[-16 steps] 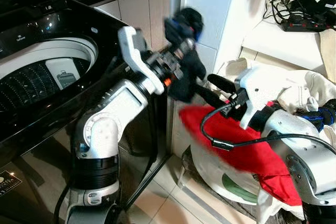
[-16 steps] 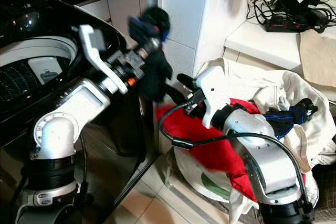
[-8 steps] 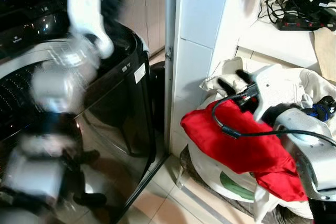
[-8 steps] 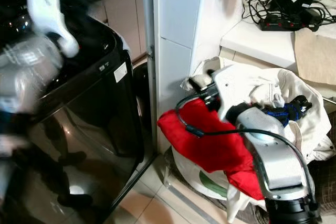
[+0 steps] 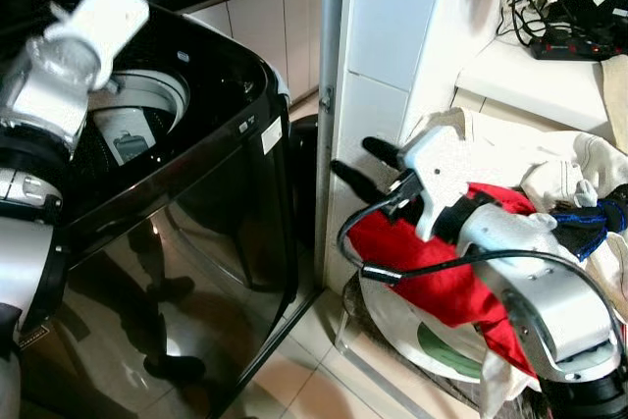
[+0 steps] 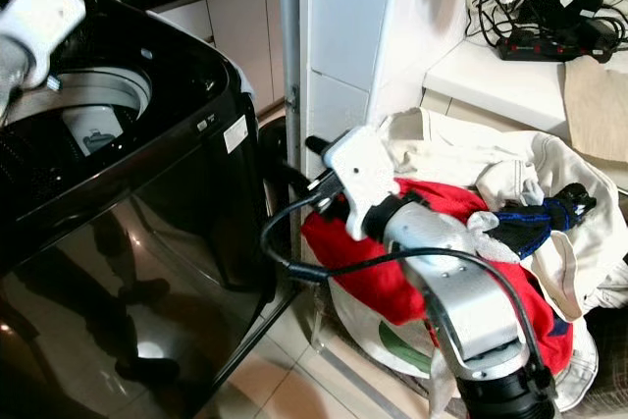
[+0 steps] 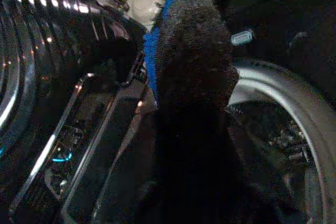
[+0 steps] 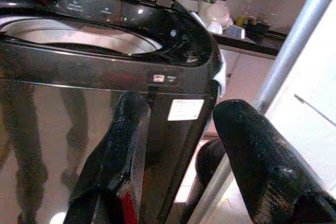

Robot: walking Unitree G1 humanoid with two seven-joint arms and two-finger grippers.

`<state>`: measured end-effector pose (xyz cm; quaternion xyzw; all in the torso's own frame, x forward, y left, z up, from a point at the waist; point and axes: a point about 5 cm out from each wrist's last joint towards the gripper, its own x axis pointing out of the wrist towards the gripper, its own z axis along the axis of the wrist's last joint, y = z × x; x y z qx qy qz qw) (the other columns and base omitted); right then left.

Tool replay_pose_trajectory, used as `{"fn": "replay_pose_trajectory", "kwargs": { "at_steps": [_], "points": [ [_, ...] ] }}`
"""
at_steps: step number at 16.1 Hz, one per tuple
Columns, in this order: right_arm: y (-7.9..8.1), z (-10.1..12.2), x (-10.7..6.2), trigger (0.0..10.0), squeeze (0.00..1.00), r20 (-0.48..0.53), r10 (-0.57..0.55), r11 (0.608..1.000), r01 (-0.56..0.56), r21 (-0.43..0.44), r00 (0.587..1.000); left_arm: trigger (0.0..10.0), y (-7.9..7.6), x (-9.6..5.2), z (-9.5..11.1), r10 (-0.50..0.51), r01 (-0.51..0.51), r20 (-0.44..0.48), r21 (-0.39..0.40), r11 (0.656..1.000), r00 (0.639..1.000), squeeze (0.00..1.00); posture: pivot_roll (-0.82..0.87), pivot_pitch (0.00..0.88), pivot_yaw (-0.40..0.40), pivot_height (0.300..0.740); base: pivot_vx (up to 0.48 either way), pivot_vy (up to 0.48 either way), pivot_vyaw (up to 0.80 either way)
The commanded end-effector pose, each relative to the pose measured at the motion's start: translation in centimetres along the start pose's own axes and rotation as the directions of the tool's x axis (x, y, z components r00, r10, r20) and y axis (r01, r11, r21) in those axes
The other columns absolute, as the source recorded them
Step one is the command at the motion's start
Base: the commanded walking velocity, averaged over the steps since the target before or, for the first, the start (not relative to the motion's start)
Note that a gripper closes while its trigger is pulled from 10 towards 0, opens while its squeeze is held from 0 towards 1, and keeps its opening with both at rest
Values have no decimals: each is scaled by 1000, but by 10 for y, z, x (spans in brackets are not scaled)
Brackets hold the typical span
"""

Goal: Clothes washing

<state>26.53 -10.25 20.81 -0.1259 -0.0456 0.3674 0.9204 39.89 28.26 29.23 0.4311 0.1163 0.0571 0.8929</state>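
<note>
Left wrist view: dark sock with blue trim (image 7: 191, 103) hangs from left gripper, jaws clamped on it, above washing machine drum (image 7: 283, 129). Eye views: left arm (image 5: 59, 66) raised over open black washing machine (image 5: 196, 144); right gripper (image 5: 365, 164), jaws apart and empty, beside red garment (image 5: 446, 272) on laundry pile (image 6: 530, 183).

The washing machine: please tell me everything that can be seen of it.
The washing machine is a top-loading one with a glossy black body whose front reflects the room. Its top is open, showing a pale ring around a dark perforated drum. A small white label sits near the upper front corner. It stands on the tiled floor beside a white cabinet. The left gripper holds a dark sock with a blue edge above the opening.
</note>
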Motion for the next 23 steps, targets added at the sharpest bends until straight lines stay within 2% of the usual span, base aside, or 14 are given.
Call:
{"fn": "replay_pose_trajectory", "kwargs": {
  "at_steps": [1,12,14,16,17,18,19,20,21,22,23],
  "points": [
    [2,6,0,10000,0,10,16,1000,-16,-25,1000,10000,16,-2,13,28,-29,45,22,999,999,1000,-87,0,55,740,0,0,0],
    [-1,8,-1,10000,0,8,5,1000,-4,-26,1000,10000,22,-1,17,-5,9,70,-58,998,998,1000,-89,0,55,740,0,0,0],
    [-1,8,-1,10000,0,4,7,1000,-7,-28,1000,10000,23,-1,16,3,0,59,-46,999,998,1000,-89,0,52,740,0,0,0],
    [-3,7,-2,10000,0,-1,6,1000,-6,-31,1000,10000,22,-1,16,-27,30,54,-51,998,998,1000,-89,0,49,740,0,0,0],
    [-4,8,-3,10000,0,0,-2,999,2,-33,1000,10000,18,-2,23,-81,90,93,-97,991,992,1000,-90,0,48,740,0,0,0],
    [-9,10,-3,10000,0,13,-41,999,41,-27,999,10000,9,-3,45,-154,201,228,-197,960,961,294,-92,0,49,740,0,0,0],
    [-16,13,-5,10000,0,33,-111,994,111,-4,993,10000,-5,-6,66,-233,341,364,-268,901,902,0,-99,0,52,740,0,0,0],
    [-24,14,-8,10000,0,44,-183,983,182,20,982,10000,-19,-10,80,-240,430,464,-361,827,853,0,-104,0,58,740,0,0,0],
    [-28,13,-11,10000,0,50,-226,974,225,32,973,10000,-35,-12,80,-205,447,475,-480,755,856,0,-107,0,66,740,0,0,0],
    [-30,13,-12,10000,0,52,-253,967,252,33,966,10000,-41,-14,77,-183,433,468,-509,744,865,0,-113,0,69,740,0,0,0],
    [-34,17,-12,10000,0,62,-300,954,298,43,952,10000,-55,-18,68,-148,417,452,-583,697,880,0,-124,0,68,740,0,0,0]
  ]
}}
